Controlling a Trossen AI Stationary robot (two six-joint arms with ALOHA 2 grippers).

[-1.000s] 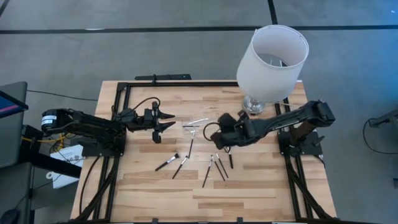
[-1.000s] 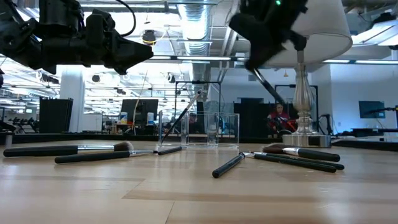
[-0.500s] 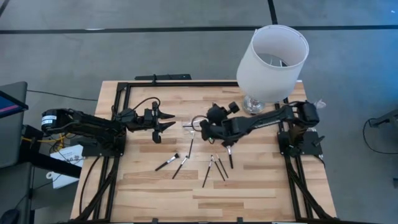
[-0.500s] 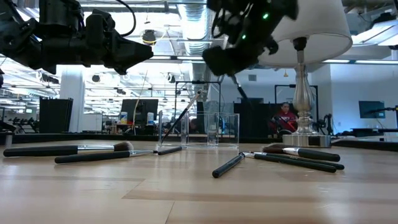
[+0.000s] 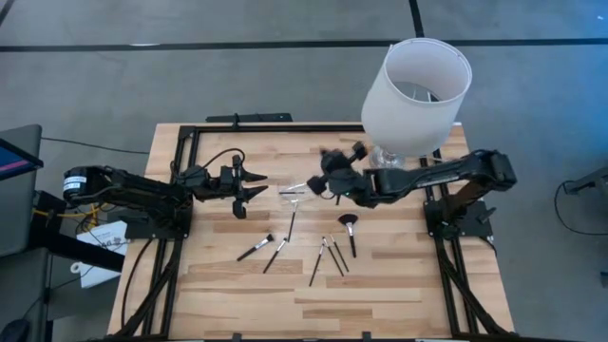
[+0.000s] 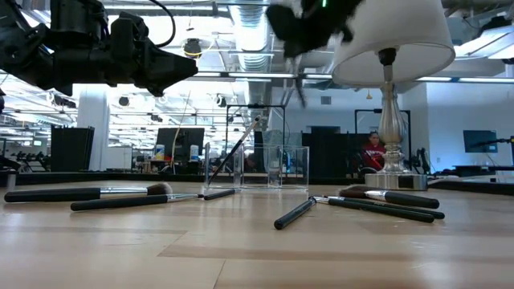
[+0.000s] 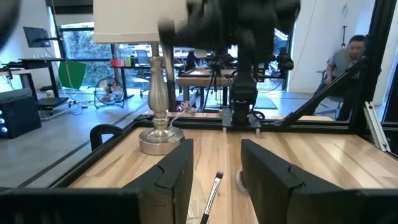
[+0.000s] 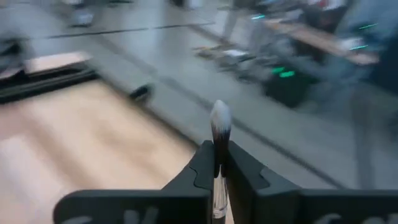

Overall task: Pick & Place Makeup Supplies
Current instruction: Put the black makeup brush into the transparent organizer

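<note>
Several thin makeup brushes lie flat on the wooden table: one pair (image 5: 266, 251) left of centre, a cluster (image 5: 328, 256) and a fan-headed one (image 5: 350, 231) to the right. A clear container (image 5: 298, 190) stands mid-table with one brush leaning in it (image 6: 238, 148). My right gripper (image 5: 328, 179) hovers high just right of the container, shut on a brush (image 8: 219, 124). My left gripper (image 5: 258, 184) hangs open above the table to the container's left, nothing between its fingers (image 7: 180, 168). My right gripper pinches the brush near its bristles between its two fingers. The pale bristle tip (image 8: 219, 118) stands out past the fingertips. In the low view the thin handle (image 6: 299, 87) slants down below the gripper. The brush is lifted well clear of the table.
A lamp with a big white shade (image 5: 416, 90) and silver foot (image 6: 393, 172) stands at the far right, close behind my right arm. A black frame (image 5: 249, 119) borders the table. A person (image 7: 348, 59) sits in the room beyond.
My right gripper has risen slightly and swung from over the right-hand brush cluster toward the container and the far edge, tipping from a middling slant to nearly level. It carries the brush along. The fan-headed brush on the table now shows uncovered.
</note>
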